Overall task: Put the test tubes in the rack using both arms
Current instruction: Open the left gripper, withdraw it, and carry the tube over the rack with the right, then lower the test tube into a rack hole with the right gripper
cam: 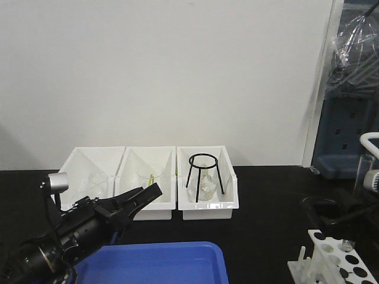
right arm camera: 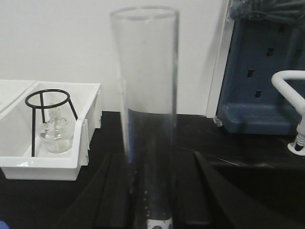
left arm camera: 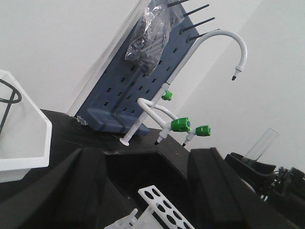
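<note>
At the lower left of the front view, your left hand (cam: 142, 200) hangs over the near edge of the black desk (cam: 266, 195), just above the back rim of a blue tray (cam: 154, 260). Its two fingers are spread apart with nothing between them. From the left wrist camera you look out between those fingers at one corner of the white rack (left arm camera: 164, 207), which stands on the desk at the front right, well apart from the three white bins (cam: 148, 210) along the wall.

Your right hand (right arm camera: 152, 157) is over at the right edge of the desk, its fingers closed against a test tube (right arm camera: 147, 95). You can see the tube upright, mouth up, with its lower end down between the fingers. It is held above the desk, not in any rack hole.

The rightmost bin holds a black wire tripod (cam: 204, 156) with a small glass flask (right arm camera: 56, 136) under it. Behind the right hand are a white faucet (left arm camera: 224, 32) and a blue pegboard (left arm camera: 133, 95).
</note>
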